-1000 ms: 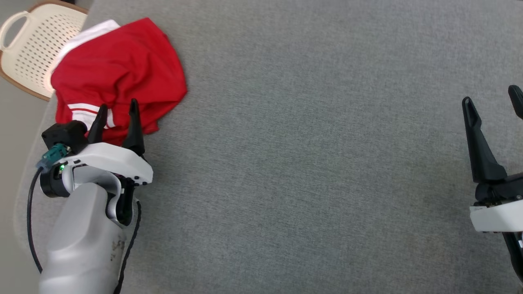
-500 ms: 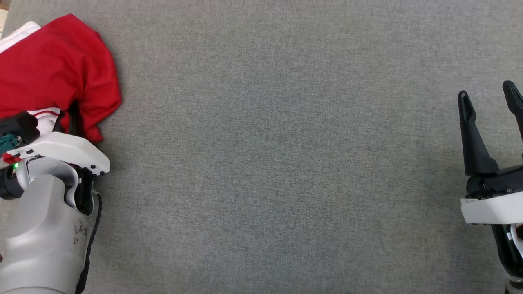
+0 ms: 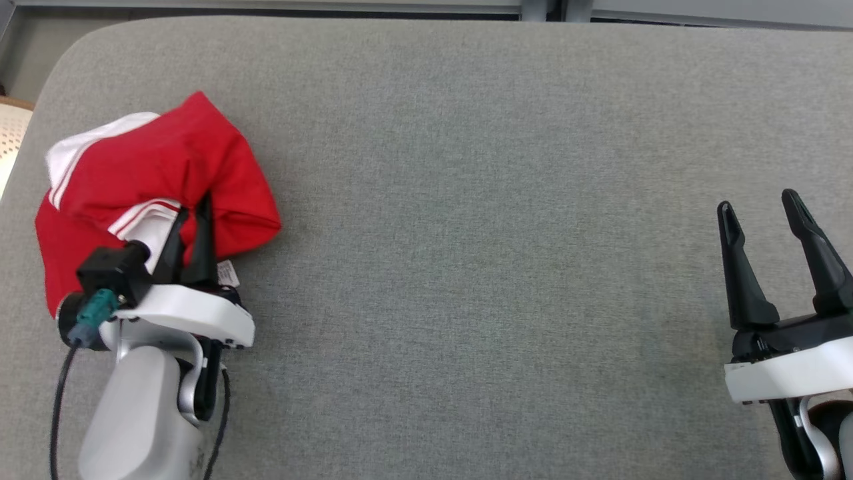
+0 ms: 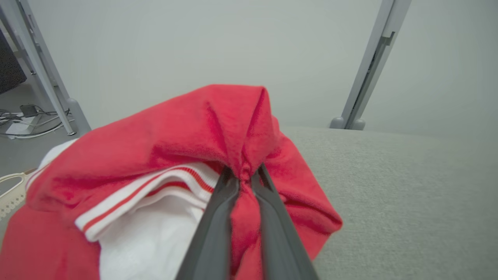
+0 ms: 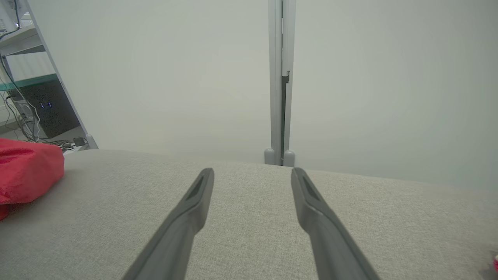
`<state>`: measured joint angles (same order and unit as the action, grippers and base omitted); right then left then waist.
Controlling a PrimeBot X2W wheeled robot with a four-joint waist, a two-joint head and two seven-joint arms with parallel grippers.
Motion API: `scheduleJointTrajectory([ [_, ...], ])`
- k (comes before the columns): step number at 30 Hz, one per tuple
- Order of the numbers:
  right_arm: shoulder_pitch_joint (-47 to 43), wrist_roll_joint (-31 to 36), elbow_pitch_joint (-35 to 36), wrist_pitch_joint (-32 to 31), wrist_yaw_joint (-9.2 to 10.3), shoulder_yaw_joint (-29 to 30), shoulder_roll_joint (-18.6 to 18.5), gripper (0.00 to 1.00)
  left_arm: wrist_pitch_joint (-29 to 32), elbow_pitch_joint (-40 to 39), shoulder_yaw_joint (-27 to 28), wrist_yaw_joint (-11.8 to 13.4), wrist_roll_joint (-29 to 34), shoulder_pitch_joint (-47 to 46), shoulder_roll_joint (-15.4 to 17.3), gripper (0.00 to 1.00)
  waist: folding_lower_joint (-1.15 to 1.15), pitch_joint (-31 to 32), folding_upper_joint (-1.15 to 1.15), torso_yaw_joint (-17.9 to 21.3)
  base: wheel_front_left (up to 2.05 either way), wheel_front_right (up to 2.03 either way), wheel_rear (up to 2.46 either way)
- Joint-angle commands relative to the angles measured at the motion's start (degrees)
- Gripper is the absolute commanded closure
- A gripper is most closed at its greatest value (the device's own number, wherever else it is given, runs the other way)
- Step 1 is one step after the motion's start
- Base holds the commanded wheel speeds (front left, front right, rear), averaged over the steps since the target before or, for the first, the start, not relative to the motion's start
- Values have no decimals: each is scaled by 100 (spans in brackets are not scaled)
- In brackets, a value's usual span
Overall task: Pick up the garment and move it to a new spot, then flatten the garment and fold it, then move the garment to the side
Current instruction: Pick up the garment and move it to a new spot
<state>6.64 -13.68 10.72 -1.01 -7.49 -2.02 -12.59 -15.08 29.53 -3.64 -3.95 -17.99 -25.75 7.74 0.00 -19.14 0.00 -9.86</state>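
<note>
- The grey cloth-covered surface (image 3: 480, 167) runs across the head view, from a rounded far-left corner to the right edge.
- The red garment (image 3: 160, 167) lies bunched in a heap at the left end of that surface, near the rounded corner. A white band with red stripes shows on its near side. In the left wrist view the cloth (image 4: 163, 132) rises to a creased peak. In the right wrist view its edge (image 5: 27, 171) sits at the far left.
- The left gripper (image 3: 193, 207) is at the heap's near edge. Its two fingers are drawn close together with a fold of red cloth pinched between them, seen plainly from its own wrist (image 4: 245, 174).
- The right gripper (image 3: 758, 201) is at the far right, well apart from the garment. Its fingers are spread wide with nothing between them, over bare surface (image 5: 252, 171).
- A pale perforated basket (image 3: 12, 133) peeks in at the left edge, beyond the surface.
- A small white label (image 3: 228, 272) sticks out of the garment just beside the left gripper.
</note>
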Motion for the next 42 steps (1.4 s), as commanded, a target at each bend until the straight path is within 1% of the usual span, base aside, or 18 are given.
scheduleJointTrajectory([
  [1,-81,-48,-31,49,0,2,17,0,-7,-199,-91,1,63,166,-36,100,0,232,0,165,0,0,0],
  [3,-148,-45,-62,71,0,-35,44,0,43,-506,-215,14,121,402,-66,100,0,349,0,278,0,0,0],
  [6,-246,-60,-108,85,0,-98,97,0,236,-937,-412,-23,148,754,-119,100,0,507,0,484,0,0,0],
  [9,-327,-95,-147,107,0,-185,136,0,463,-1339,-580,-3,160,1071,-161,100,0,647,0,740,0,0,0],
  [12,-392,-134,-166,113,0,-227,165,0,684,-1687,-773,-17,181,1271,-202,100,0,701,0,990,0,0,0],
  [15,-396,-146,-155,131,0,-262,189,0,887,-1871,-1005,-56,212,1326,-221,100,0,674,0,1279,0,0,0],
  [19,-338,-182,-170,186,0,-335,218,0,1032,-1909,-1340,-125,249,1084,-289,100,0,562,0,1721,0,0,0],
  [24,-281,-213,-231,295,0,-369,307,0,1124,-1738,-1763,-196,270,634,-379,100,0,323,0,2245,0,0,0],
  [27,-213,-264,-315,404,0,-382,348,0,1158,-1498,-1958,-217,291,326,-397,100,0,141,0,2472,0,0,0],
  [28,-213,-264,-315,404,0,-382,348,0,1158,-1498,-1958,-217,291,326,-397,100,0,141,0,2472,0,0,0],
  [29,-191,-294,-348,438,0,-402,377,0,1174,-1365,-1988,-192,296,254,-401,89,0,88,0,2533,0,0,0],
  [30,-178,-301,-379,487,0,-420,393,0,1195,-1239,-2031,-173,305,204,-406,28,0,37,0,2581,0,0,0],
  [31,-156,-321,-407,520,0,-439,412,0,1163,-1156,-2074,-172,321,131,-418,0,0,-11,0,2618,0,0,0],
  [34,-118,-348,-540,634,0,-467,442,0,1025,-961,-2180,-206,256,27,-432,0,0,-97,0,2656,0,0,0],
  [37,-75,-370,-641,717,0,-488,474,0,817,-925,-2203,-217,219,102,-429,0,0,-85,0,2595,0,0,0],
  [42,-91,-365,-742,739,0,-506,399,0,394,-1158,-2011,-18,153,347,-361,0,0,135,0,2293,0,0,0],
])
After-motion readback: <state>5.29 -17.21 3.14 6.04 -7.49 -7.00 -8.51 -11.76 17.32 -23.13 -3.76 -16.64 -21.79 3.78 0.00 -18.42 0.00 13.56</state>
